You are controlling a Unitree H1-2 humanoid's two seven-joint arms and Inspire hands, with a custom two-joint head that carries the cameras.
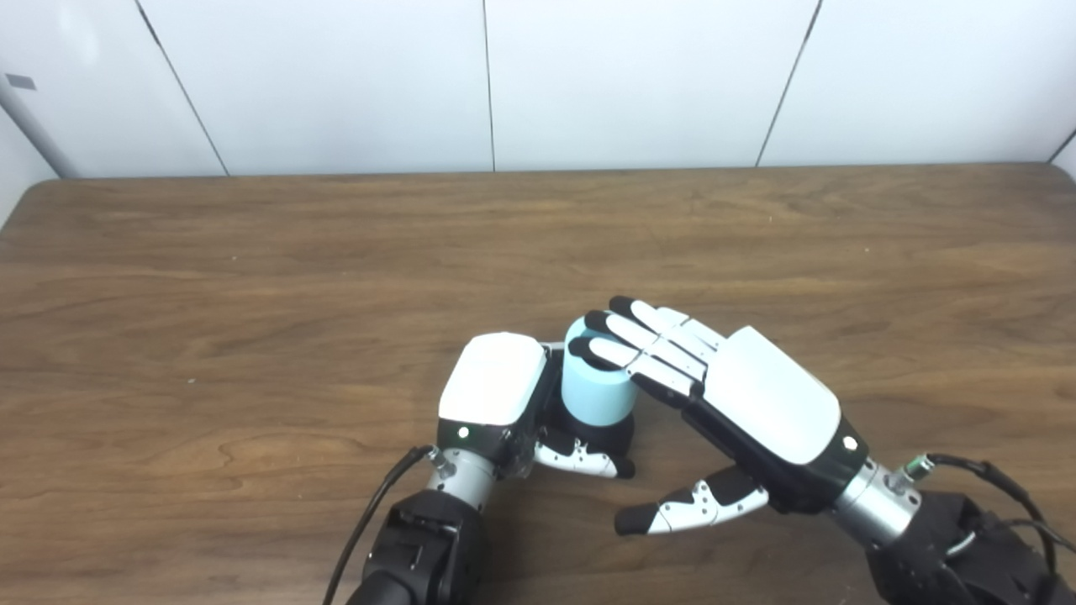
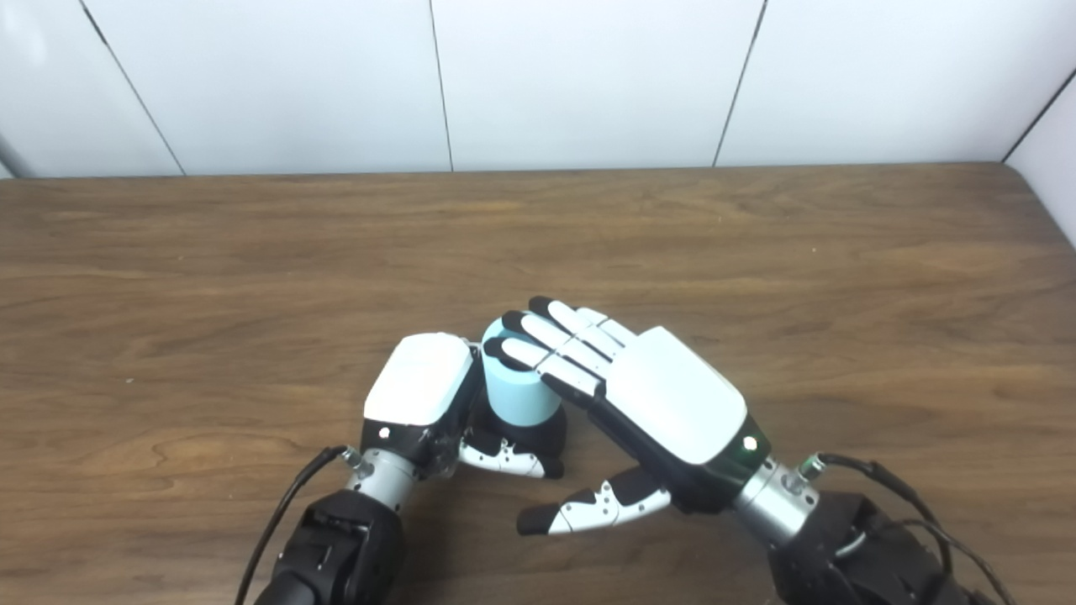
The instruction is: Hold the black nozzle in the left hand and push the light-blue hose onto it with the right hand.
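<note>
Light-blue hose (image 1: pixel 594 388) stands upright between our hands, seated on the black nozzle (image 1: pixel 607 433), which the left hand (image 1: pixel 496 393) clasps from the side. Our right hand (image 1: pixel 740 395) lies flat on the hose top, fingers straight and together, thumb clear. We judge the push underway; next, press straight down. Beyond: bare wooden table (image 1: pixel 336 252), then white panelled wall (image 1: pixel 336 84).

The light-blue hose (image 2: pixel 519 388) is gripped upright on the black nozzle (image 2: pixel 538 437) by the left hand (image 2: pixel 424 395); its top is touched by the flat right hand (image 2: pixel 664 403).
</note>
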